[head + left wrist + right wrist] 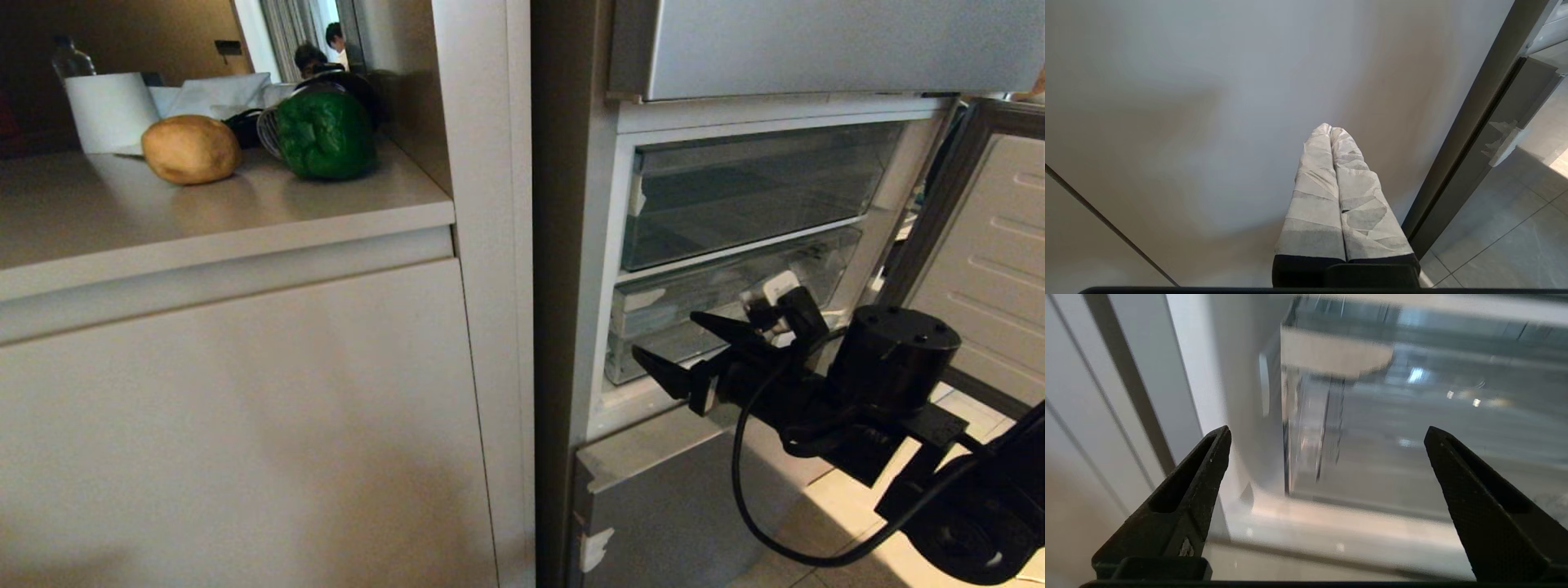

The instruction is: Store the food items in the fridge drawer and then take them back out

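Note:
Both food items sit on the beige counter [245,212] at the upper left: a tan potato [191,149] and, beside it, a glossy green bell pepper [325,135]. The fridge drawer compartment [624,245] stands open, its door [992,261] swung off to the right. Inside are an upper clear bin [759,192] and a lower clear bin [694,314]. My right gripper [665,336] hovers open and empty just in front of the lower bin's left end [1306,428]; its jaws [1327,430] stand wide apart. My left gripper [1330,127], fingers wrapped in white tape, is shut on nothing and points at the cabinet front.
A white paper roll [110,110] and dark items stand behind the food at the back of the counter. The tall upper fridge door [816,45] overhangs the open compartment. The lowest fridge panel [653,506] is closed. Tiled floor [849,506] lies below my right arm.

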You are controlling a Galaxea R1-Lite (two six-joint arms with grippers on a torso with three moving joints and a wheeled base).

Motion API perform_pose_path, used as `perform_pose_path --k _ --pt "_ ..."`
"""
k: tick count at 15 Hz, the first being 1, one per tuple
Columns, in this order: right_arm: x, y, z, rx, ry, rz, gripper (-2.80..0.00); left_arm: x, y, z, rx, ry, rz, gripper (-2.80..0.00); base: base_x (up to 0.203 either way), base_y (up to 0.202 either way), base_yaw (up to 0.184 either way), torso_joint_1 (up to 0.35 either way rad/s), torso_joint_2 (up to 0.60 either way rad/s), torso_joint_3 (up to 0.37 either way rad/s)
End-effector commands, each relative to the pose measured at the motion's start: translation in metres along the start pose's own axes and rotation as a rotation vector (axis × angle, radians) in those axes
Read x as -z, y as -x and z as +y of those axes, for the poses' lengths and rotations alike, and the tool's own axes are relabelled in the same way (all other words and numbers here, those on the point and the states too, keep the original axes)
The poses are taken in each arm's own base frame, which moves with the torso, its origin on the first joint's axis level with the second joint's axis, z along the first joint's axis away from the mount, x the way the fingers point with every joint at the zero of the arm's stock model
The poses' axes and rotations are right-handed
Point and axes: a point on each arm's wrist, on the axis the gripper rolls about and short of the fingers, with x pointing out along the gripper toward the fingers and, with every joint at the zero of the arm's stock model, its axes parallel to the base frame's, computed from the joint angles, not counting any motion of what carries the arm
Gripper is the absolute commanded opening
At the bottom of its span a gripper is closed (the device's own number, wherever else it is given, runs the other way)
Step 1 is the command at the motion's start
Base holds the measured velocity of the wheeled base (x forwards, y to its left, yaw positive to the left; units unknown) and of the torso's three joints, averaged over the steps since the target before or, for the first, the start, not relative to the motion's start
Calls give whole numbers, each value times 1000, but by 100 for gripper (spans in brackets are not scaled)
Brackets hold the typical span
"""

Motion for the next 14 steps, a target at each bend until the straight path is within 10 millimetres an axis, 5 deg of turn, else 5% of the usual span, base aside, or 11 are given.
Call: perform_pose_path --k 1,14 --pt "6 -5 2 -2 0 -10 0 0 0 0 0 0 2 -280 0 0 0 0 0 0" --pt "9 -32 -3 61 -57 -38 0 0 0 0 0 0 2 -280 0 0 0 0 0 0"
